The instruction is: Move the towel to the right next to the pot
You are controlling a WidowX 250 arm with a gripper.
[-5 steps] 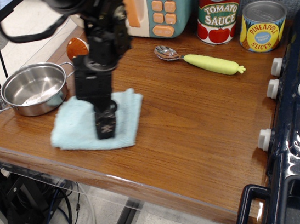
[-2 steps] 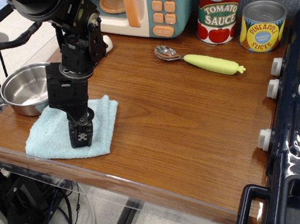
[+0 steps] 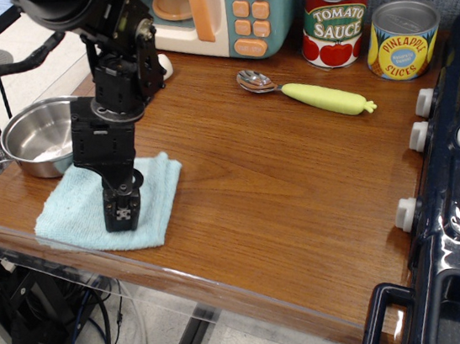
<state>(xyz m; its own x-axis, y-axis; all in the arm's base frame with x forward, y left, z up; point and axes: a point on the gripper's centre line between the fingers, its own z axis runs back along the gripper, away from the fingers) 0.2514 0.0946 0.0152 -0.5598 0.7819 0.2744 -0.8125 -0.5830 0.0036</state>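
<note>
The light blue towel (image 3: 70,217) lies flat near the table's front left corner, just in front of the pot. The small shiny steel pot (image 3: 35,140) stands at the left edge, behind the towel and touching or nearly touching its back edge. My black gripper (image 3: 123,218) points straight down onto the right half of the towel. Its fingers are closed together and pinch the cloth. The arm hides the pot's right rim and part of the towel.
A toy microwave (image 3: 225,7) stands at the back. A tomato sauce can (image 3: 337,18) and a pineapple can (image 3: 402,41) stand at the back right. A spoon with a yellow-green handle (image 3: 309,94) lies mid-table. A toy stove with knobs (image 3: 458,167) borders the right side.
My gripper has moved left and slightly forward, dragging the towel with it towards the front left corner. More of the pot's right side is now covered by the arm.
</note>
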